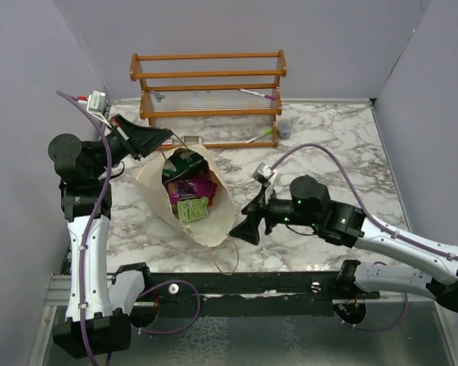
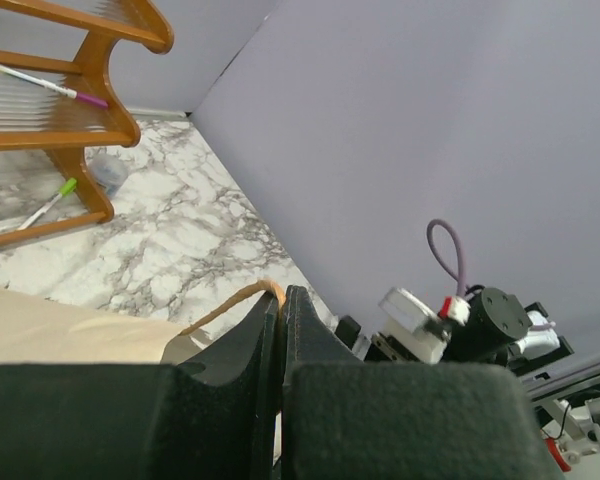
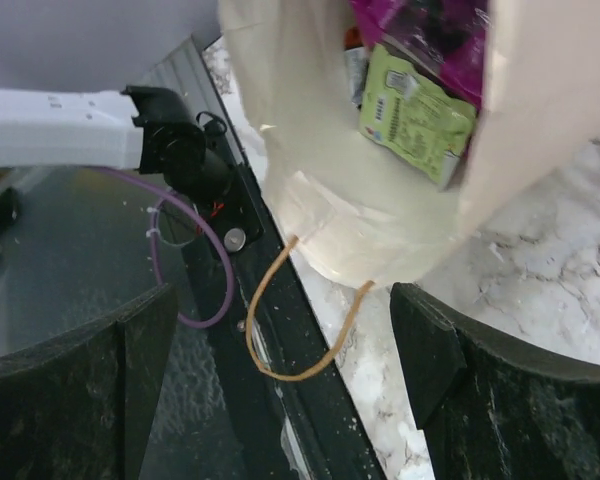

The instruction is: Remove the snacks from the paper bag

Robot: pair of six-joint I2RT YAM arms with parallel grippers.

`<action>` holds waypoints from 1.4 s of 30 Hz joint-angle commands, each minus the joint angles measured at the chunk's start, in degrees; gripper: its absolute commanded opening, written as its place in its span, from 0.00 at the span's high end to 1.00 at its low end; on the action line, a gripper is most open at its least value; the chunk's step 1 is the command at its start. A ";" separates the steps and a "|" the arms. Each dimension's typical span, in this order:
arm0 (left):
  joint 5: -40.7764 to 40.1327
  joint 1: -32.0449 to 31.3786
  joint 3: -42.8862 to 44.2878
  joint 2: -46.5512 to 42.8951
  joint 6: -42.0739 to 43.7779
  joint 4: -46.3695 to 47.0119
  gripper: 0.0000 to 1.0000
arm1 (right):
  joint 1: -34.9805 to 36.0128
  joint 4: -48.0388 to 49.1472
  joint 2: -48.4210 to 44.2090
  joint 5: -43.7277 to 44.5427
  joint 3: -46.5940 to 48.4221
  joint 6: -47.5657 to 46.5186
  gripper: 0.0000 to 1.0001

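Paper bag [image 1: 151,187] apparently stands mouth-up, its opening elongated far-left to near-right.

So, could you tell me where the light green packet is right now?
In the top view, the light green packet lies inside the paper bag, just below the magenta packet, left of the right tool.

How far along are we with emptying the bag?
Done: nothing yet; the snacks all sit inside the paper bag. In hand: the left gripper is shut on the far cord handle; the right gripper is open and empty at the bag's mouth. Remaining: every packet, with the light green packet nearest.
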 commanded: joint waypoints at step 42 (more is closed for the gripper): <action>-0.19 0.15 0.97 1.32 -0.49 -0.34 1.00 | 7.35 19.75 42.74 14.31 22.66 -91.36 0.28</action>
